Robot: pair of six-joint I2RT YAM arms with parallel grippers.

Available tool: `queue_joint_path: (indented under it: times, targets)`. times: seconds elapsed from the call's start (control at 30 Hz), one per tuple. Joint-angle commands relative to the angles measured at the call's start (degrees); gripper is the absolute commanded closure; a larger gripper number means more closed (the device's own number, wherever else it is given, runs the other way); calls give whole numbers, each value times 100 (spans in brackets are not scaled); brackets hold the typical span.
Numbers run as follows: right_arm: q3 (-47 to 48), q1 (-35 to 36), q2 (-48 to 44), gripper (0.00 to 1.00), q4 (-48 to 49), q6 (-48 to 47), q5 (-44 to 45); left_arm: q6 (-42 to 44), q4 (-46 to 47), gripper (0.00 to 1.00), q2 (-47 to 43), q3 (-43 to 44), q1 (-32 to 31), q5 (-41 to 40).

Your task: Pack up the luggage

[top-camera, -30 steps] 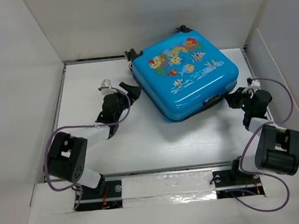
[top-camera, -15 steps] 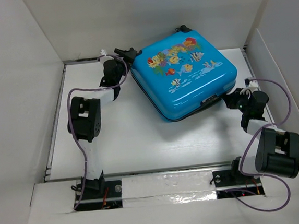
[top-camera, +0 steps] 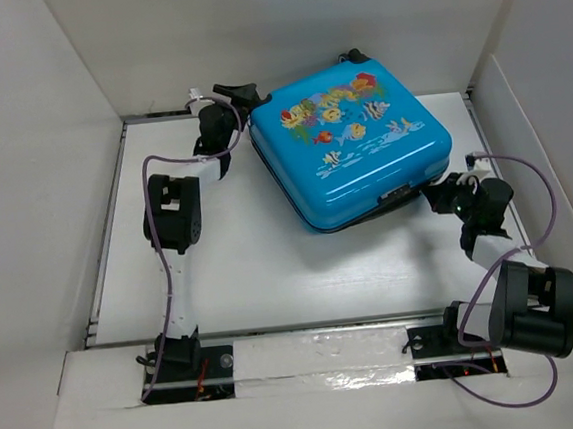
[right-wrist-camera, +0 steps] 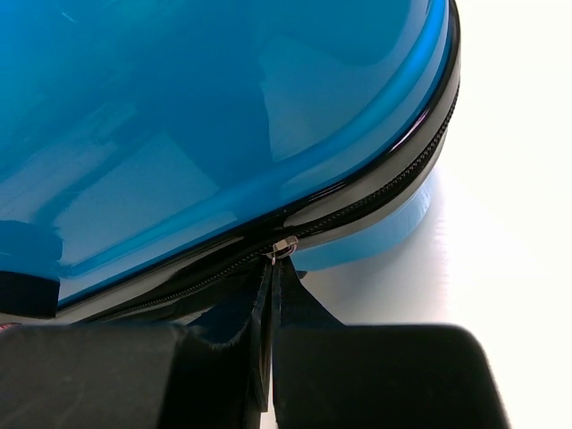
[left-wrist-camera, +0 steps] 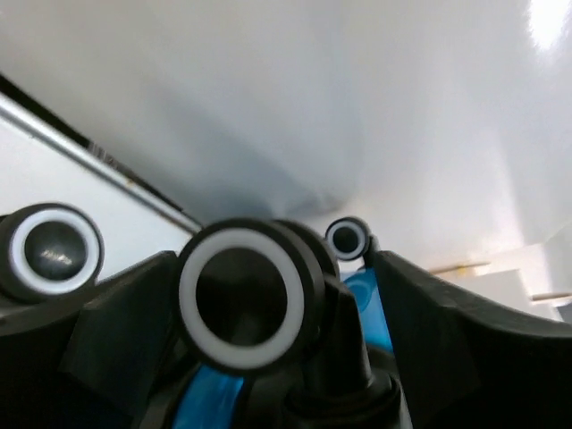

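Left arm (top-camera: 171, 210) straighter, left claw (top-camera: 241, 93) spread astride wheel (left-wrist-camera: 239, 295); right claw (right-wrist-camera: 273, 277) pinching luggage (top-camera: 355, 138) zipper (right-wrist-camera: 284, 246).

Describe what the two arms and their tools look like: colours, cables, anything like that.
Both arms match: the left arm and right arm have boxy black joint housings joined by white links. A thin purple cable loops loosely along each one. Each ends in a black two-finger tool: left tool, right tool. No markings are legible.
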Motion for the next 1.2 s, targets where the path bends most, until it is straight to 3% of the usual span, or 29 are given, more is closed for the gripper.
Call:
queue_joint_path:
  times: [0.0, 0.1, 0.13, 0.23, 0.47, 0.63, 0.73, 0.8, 0.83, 0.93, 1.07, 1.17]
  targets:
    - [82, 234, -306, 100, 598, 61, -423, -202, 835, 26, 324, 352, -127, 323]
    - [11, 287, -377, 100, 545, 61, -370, -439, 1739, 58, 300, 37, -179, 404]
    - [-6, 287, -455, 100, 501, 44, -370, -448, 1874, 74, 238, -173, -179, 404]
    - [-138, 287, -675, 100, 360, 61, -300, -203, 2261, 100, -253, -848, -179, 290]
    - [-349, 287, -1598, 100, -560, -88, -98, 220, 2779, 100, -1264, -2107, -65, 492]
    - [-428, 146, -2389, 100, -1248, -211, 263, 334, 3351, 100, -2257, -3748, -284, 484]
    - [-402, 146, -2312, 100, -1327, -282, 79, 430, 2800, 100, -2680, -4112, -285, 421]
    - [-384, 146, -2162, 100, -1310, -308, -210, 474, 2387, 76, -2776, -4139, -92, 552]
    - [-375, 146, -2013, 100, -1310, -334, -273, 492, 2341, 49, -2786, -4174, -39, 606]
    - [-516, 146, -1950, 100, -1038, -238, -361, 519, 1833, 21, -2716, -3956, 32, 808]
    - [-455, 146, -2073, 100, -1151, -264, -344, 545, 1462, 12, -2566, -3604, 32, 905]
    - [-437, 208, -2065, 100, -1169, -282, -352, 273, 1470, 12, -2320, -3270, 32, 1037]
